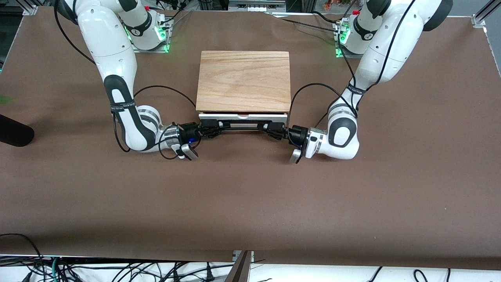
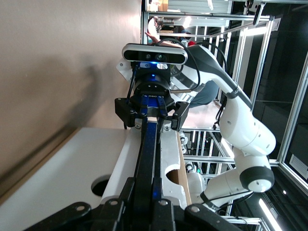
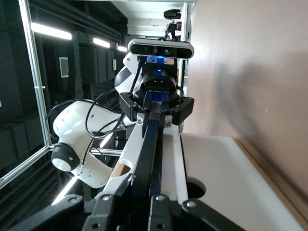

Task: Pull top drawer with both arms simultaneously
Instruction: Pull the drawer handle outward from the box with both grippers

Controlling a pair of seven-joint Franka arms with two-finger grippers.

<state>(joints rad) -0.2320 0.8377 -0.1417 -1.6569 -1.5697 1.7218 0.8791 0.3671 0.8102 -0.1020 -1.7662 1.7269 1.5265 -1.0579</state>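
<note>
Both arms are at the cabinet (image 1: 244, 80), which sits on the brown table (image 1: 250, 196) midway along the edge where the robots' bases stand, its drawer fronts facing the front camera; the light wooden top slab (image 1: 244, 78) covers it from above. The top drawer (image 1: 243, 116) shows as a white front panel just under the slab's nearer edge, standing out from it only by a narrow strip; a little of its light wood shows in a cut-out at the panel's upper lip.

The long black bar handle (image 1: 242, 125) runs across the front of that panel, and here are both grippers on it; the right gripper (image 1: 213, 128) is clamped tight on the handle's end toward the right arm's end of the table, fingers pinched onto the bar; the left gripper (image 1: 274, 130) is clamped on the handle's other end, likewise pinched tight. The left wrist view looks straight down the bar (image 2: 147, 159) to the right gripper (image 2: 151, 118) gripping it; the right wrist view mirrors that, the bar (image 3: 147, 154) leading to the left gripper (image 3: 156, 113). Both forearms slope up from the wrists, elbows high over the table and bent outward toward the table's two ends.
</note>
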